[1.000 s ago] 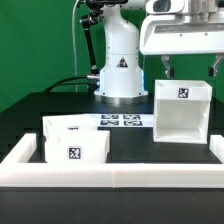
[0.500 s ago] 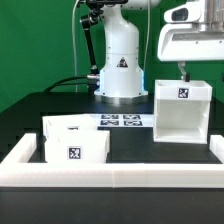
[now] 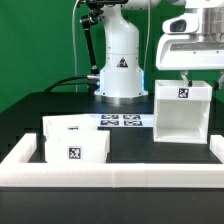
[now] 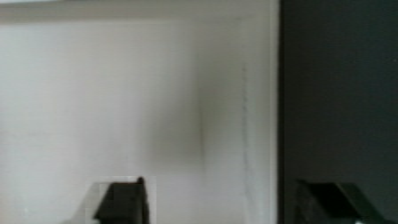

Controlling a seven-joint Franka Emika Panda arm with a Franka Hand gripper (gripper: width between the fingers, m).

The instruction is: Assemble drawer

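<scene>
1. Since 1 s ago the gripper has shifted toward the exterior view's right, above the case.
2. Its 2 fingers are spread wide and grip nothing.
3. The 2 trays sit well apart from the case, at the exterior view's left.

matte black table top | long low white border rail along its near edge, ends turning back at both sides | thin flat white marker board lying flat mid-table | plain green backdrop behind
</scene>
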